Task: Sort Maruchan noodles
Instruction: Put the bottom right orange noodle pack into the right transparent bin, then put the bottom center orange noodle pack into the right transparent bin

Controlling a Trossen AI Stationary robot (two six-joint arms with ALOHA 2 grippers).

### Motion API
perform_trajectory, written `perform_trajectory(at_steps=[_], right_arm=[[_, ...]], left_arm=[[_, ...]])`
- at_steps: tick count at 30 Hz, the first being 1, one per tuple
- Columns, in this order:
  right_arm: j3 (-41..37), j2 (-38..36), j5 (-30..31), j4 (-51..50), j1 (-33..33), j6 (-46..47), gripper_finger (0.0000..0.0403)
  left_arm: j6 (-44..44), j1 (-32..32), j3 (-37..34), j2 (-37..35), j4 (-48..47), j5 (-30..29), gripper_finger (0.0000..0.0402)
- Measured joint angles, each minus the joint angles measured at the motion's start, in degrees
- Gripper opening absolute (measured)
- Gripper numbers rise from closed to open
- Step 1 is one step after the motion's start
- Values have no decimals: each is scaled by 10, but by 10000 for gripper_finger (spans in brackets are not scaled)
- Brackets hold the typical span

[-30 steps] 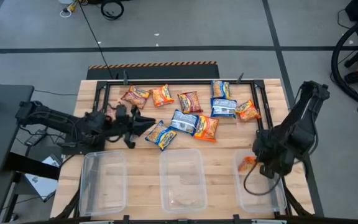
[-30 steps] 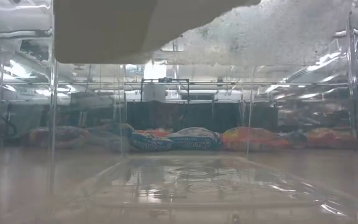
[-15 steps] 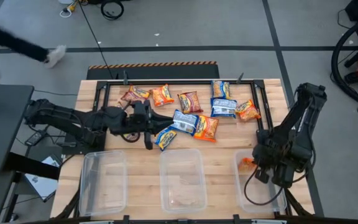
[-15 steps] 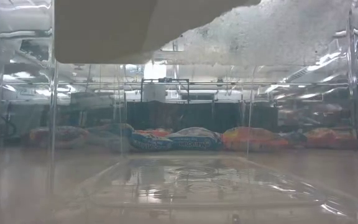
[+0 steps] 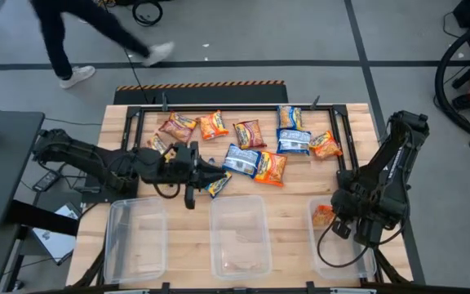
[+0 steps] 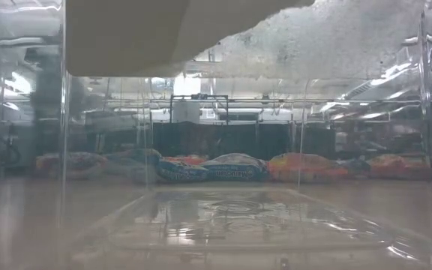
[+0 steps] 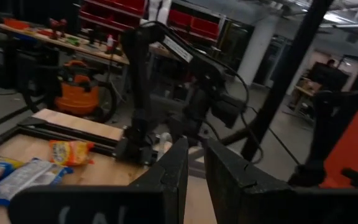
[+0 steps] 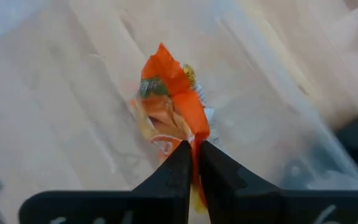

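Observation:
Several Maruchan noodle packets lie flat on the far half of the table: orange ones, blue-and-white ones and a dark red one. My left gripper is slightly open and points level toward the table's right, over the left end of a blue-and-white packet. In the left wrist view no packet shows between the fingers. My right gripper is shut on an orange packet above the right clear bin. My left gripper stands at the blue-and-white packet's left end; whether it touches the packet I cannot tell, since the gripper covers that end. My right gripper pinches the orange packet by one edge between its two fingers, from above, pointing down. The packet hangs crumpled below the fingers, inside the bin's outline.
Three clear bins stand along the near edge: left, middle and right. A black frame borders the table's far part. The low view looks through a bin wall at the row of packets. A person walks beyond the far edge.
My left gripper has moved toward the table's right, up to and partly over the blue-and-white packet, which now shows smaller and slightly nearer. My right gripper has kept the orange packet over the right bin. A person has walked across beyond the far edge.

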Motion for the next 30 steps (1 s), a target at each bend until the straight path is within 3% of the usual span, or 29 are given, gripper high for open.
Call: perform_trajectory(at_steps=[5,8,13,16,21,25,30], right_arm=[[4,-1,-65,-22,-10,-1,78],[35,-5,-73,-50,-19,-20,111],[119,-6,-19,-108,-50,-59,163],[169,-6,47,-113,-84,-107,189],[194,-4,132,-44,-181,-294,209],[179,10,122,38,-282,-468,209],[178,57,60,141,-402,-618,213]], left_arm=[[0,-23,0,0,-3,0,57],[0,-34,0,-2,-3,0,57],[0,-43,-1,-9,-11,2,57],[0,-43,-1,-8,-13,0,57],[-3,-43,-1,-8,-31,0,57],[-21,-43,-2,-17,-57,1,57],[-30,-42,-1,-45,-68,0,57]])
